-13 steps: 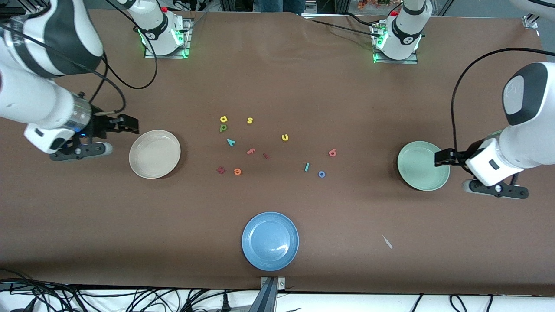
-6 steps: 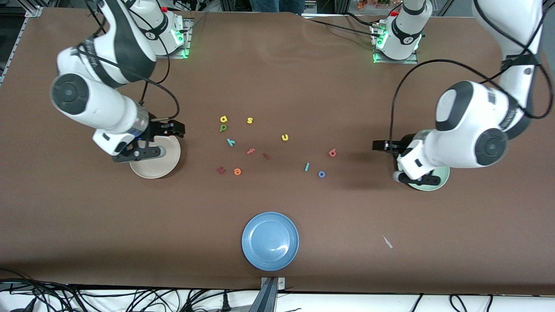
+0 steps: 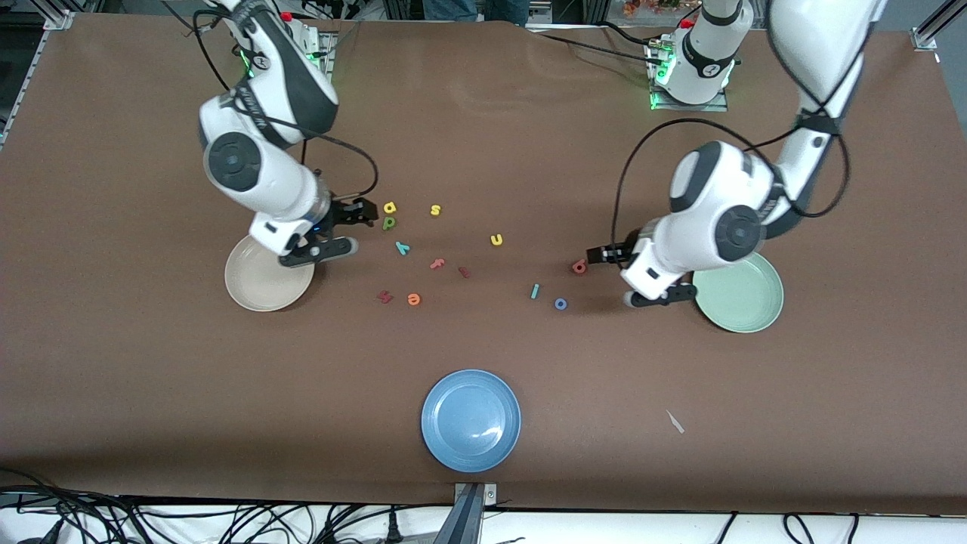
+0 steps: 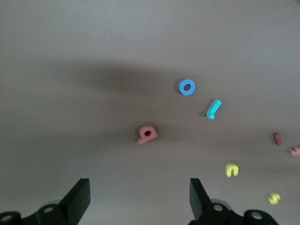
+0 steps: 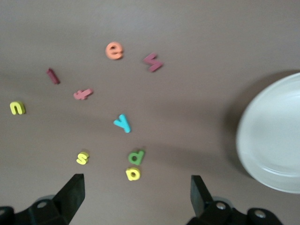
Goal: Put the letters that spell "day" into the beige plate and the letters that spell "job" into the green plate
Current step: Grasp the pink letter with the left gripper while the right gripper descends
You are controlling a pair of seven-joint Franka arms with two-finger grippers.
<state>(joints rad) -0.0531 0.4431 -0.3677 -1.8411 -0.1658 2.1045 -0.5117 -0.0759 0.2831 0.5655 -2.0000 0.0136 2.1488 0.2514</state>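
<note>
A blue plate point(image 3: 471, 420) sits nearest the front camera on the brown desk point(image 3: 151, 393), with nothing in it. Farther back, the green plate point(image 3: 739, 292) at the left arm's end and the beige plate point(image 3: 268, 278) at the right arm's end both lie bare, no letters inside either.

Between the two plates the foam letters are scattered loose on the desk. Nearest the camera lie the blue "o" point(image 3: 560, 304), an orange "e" point(image 3: 413, 299) and a dark red letter point(image 3: 385, 297); just past the "o" is the teal "j" point(image 3: 535, 291), then the salmon "b" point(image 3: 579, 266). A pink "f" point(image 3: 437, 264) and the teal "y" point(image 3: 403, 248) come next, then a yellow "u" point(image 3: 496, 239), the green "d" point(image 3: 388, 223), the yellow "a" point(image 3: 390, 207) and a yellow "s" point(image 3: 435, 210).

The left claw point(image 3: 602, 255) hovers with its fingers point(image 4: 80, 200) spread wide, holding nothing, just beside the "b"; the wrist view shows the letter ahead of the gap, not between the tips. The right claw point(image 3: 365, 212) hangs over the desk just beside the "a" and "d", fingers point(image 5: 72, 193) wide apart and empty, the beige plate's rim under its wrist.
</note>
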